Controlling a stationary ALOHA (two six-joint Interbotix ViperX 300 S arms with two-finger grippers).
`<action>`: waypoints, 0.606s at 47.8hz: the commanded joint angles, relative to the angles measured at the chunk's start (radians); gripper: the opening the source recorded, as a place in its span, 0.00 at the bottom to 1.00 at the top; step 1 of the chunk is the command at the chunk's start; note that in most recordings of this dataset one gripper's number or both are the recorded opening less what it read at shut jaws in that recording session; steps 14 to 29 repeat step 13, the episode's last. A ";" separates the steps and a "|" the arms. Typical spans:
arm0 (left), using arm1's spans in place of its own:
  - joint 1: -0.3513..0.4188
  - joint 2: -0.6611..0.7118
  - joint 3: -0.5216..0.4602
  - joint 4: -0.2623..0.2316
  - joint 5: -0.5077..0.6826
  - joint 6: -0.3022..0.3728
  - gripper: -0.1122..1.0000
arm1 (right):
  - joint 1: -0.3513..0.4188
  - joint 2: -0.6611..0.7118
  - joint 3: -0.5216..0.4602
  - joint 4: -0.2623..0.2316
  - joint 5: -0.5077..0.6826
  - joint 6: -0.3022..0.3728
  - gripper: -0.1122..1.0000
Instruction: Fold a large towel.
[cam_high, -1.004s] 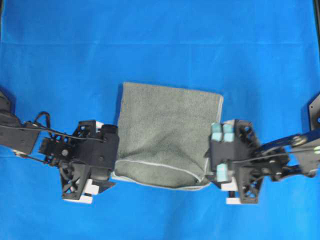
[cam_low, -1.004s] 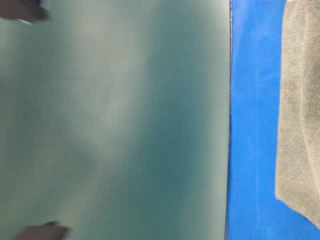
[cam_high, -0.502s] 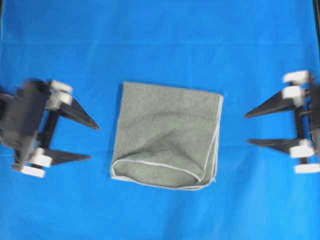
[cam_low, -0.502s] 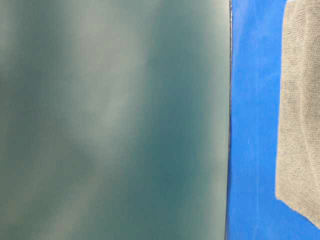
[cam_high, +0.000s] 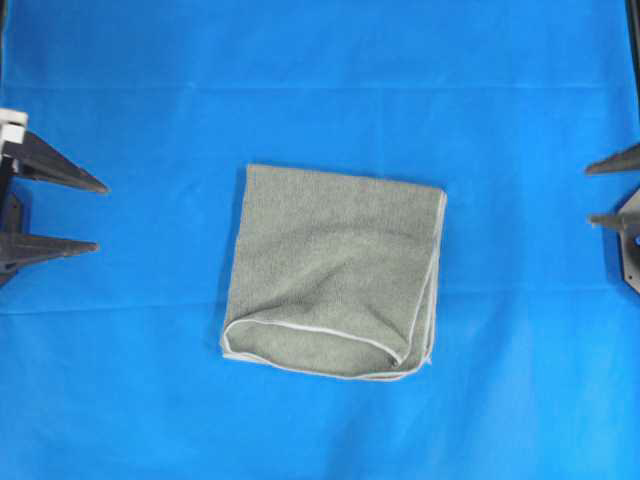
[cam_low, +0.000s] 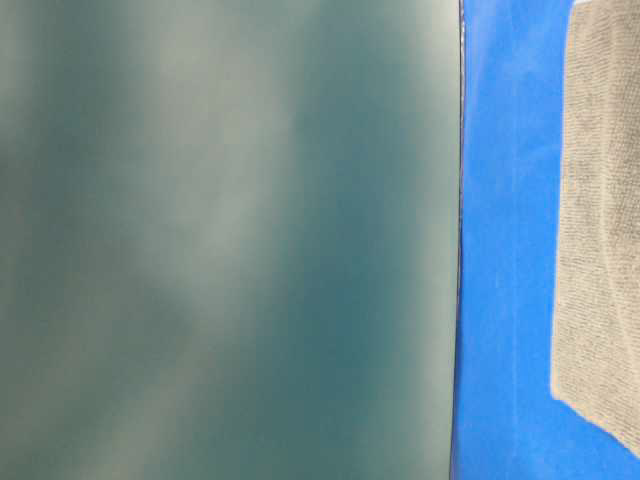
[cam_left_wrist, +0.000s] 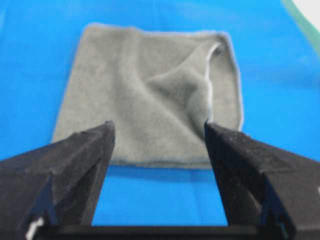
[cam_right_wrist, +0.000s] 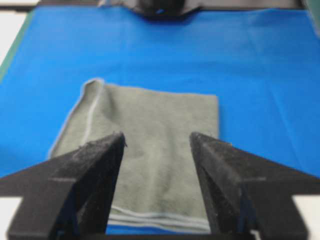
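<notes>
Lying folded flat on blue sheet (cam_high: 320, 80), towel (cam_high: 335, 270) untouched. Flanking towel, well apart from it: left end effector (cam_high: 50, 212) and right end effector (cam_high: 612, 192), both released, gripping nothing. Folding looking finished; next likely only parking arms, or re-approaching towel edges.

Each gripper (cam_high: 98, 215) has two matte black, tapering pointed fingers (cam_left_wrist: 75, 165) on white mounts.

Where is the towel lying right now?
In the overhead view the folded towel lies near the middle of the blue sheet, between the open left pincer at the left edge and the open right pincer at the right edge, touching neither.
</notes>
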 joint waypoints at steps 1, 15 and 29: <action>0.020 -0.058 0.048 -0.003 -0.031 -0.009 0.72 | -0.052 -0.032 0.040 -0.005 -0.029 0.017 0.63; 0.051 -0.149 0.163 -0.011 -0.109 -0.011 0.72 | -0.129 0.008 0.118 -0.003 -0.121 0.064 0.63; 0.051 -0.149 0.163 -0.011 -0.109 -0.011 0.72 | -0.129 0.008 0.118 -0.003 -0.121 0.064 0.63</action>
